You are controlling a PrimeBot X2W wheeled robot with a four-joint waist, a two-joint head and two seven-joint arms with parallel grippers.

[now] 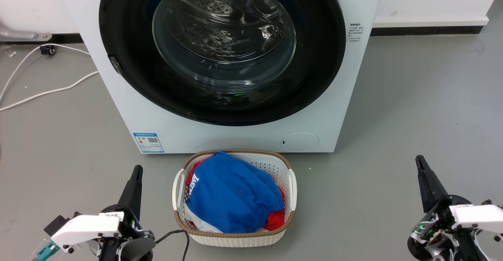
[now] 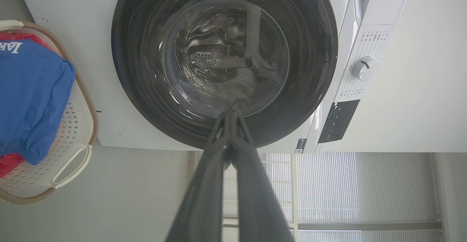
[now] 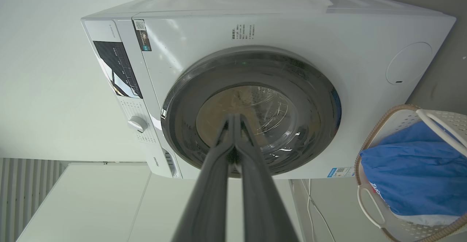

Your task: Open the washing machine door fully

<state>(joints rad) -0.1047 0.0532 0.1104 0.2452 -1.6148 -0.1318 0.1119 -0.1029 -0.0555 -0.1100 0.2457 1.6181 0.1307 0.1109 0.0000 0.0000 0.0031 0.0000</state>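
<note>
While washing machine door (image 1: 223, 45) sits shut, flush in front of washing machine (image 1: 235, 137), both grippers hang low, well apart from it.
Left gripper (image 1: 137, 171): lower left, fingers pressed together, nothing between them, tips pointing toward door.
Right gripper (image 1: 419, 161): lower right, fingers likewise pressed together, empty.
Laundry basket (image 1: 291, 182): on floor just before machine, between grippers; blue garment (image 1: 232, 198) on top, red cloth (image 1: 275, 221) beneath.
Blue label (image 1: 148, 142), round cap (image 1: 300, 142): low on machine front.
White cables (image 1: 47, 92): on floor, left of machine.
</note>
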